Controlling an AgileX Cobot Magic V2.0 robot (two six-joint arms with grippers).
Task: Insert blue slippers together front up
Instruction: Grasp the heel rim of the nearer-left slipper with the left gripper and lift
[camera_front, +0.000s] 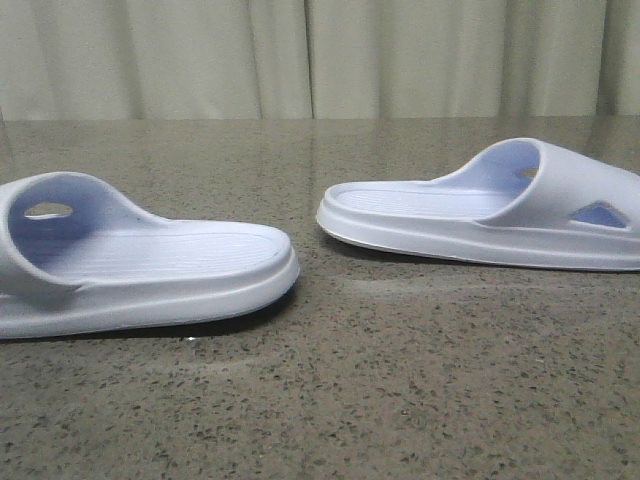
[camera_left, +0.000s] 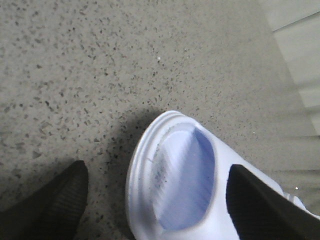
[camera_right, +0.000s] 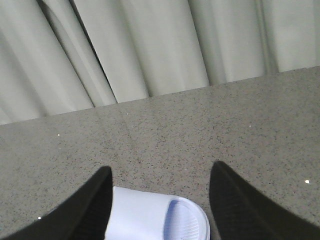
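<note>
Starting nearest the camera, the front view had the first of the blue slippers (camera_front: 140, 265) at lower left, sole flat on the speckled table (camera_front: 400, 400), its strap arch toward the left edge. Farther back, at centre right, lay the second blue slipper (camera_front: 490, 215), strap toward the right edge, the two well apart with their strapless ends facing each other. That made two slippers, counted, and two grippers!

The left gripper (camera_left: 155, 200) had its dark fingers spread wide, one over bare table and one over a slipper's strap side, clamped on nothing. The right gripper (camera_right: 160, 200) stood open as well, a slipper end (camera_right: 160, 217) showing between its fingers, curtain (camera_right: 150, 45) beyond.

My read: these looked like light foam, thick-soled, springy rather than fragile, with a smooth skin that might slide on the polished stone. The wide strap or the firm sole edge at mid-length seemed the sound place to pinch, since a strap alone could flex and let the shoe swing.
</note>
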